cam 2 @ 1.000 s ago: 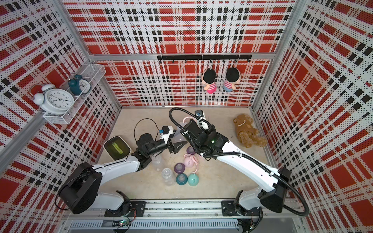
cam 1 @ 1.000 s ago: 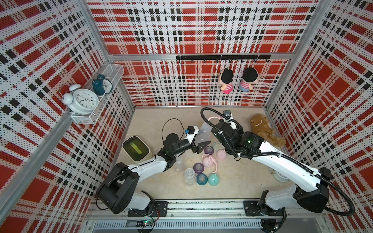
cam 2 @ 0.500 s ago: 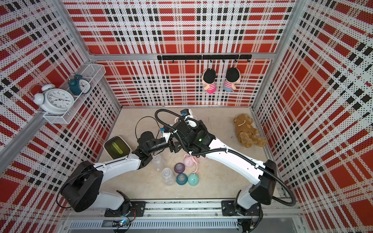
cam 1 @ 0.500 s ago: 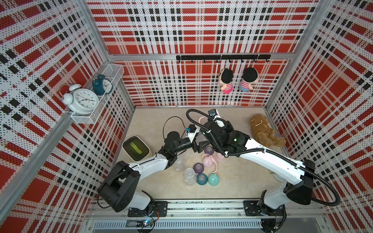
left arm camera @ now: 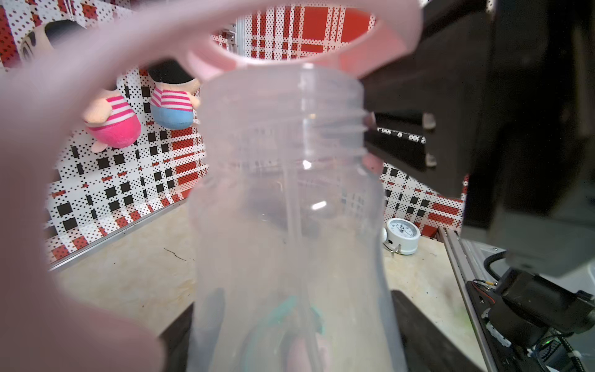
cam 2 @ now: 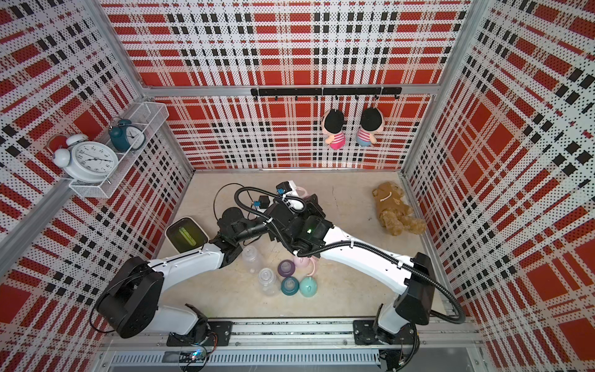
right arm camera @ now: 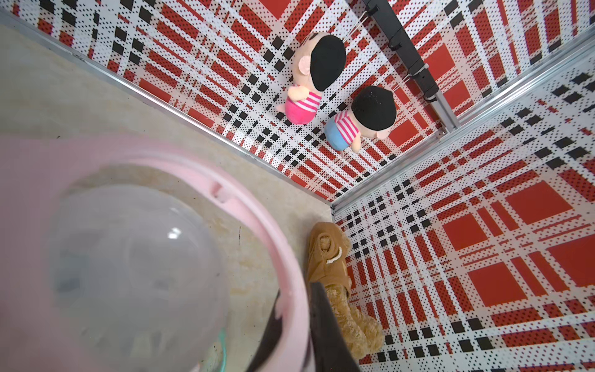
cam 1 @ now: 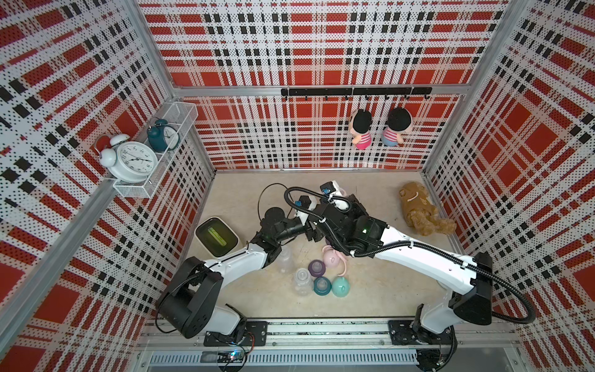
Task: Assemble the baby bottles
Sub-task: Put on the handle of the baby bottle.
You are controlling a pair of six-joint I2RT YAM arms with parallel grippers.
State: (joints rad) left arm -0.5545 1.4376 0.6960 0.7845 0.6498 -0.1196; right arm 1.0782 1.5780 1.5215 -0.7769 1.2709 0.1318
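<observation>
Two tools clamped: our left tool (left arm camera: 299, 328) on clear plastic bottle (left arm camera: 289, 209), right tool (right arm camera: 291, 325) on pink looped handle ring (left arm camera: 399, 35), ring at bottle's mouth, nearly coaxial.

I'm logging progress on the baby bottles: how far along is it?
Nothing is finished yet. In hand: the left pincer holds a clear bottle, the right pincer a pink handle ring at its neck. Left: two bare bottles, purple collar, teal collar, pink cap and teal cap lie loose.

pink ring (left arm camera: 35, 232) — blurred, bottle (left arm camera: 289, 225) base cropped
</observation>
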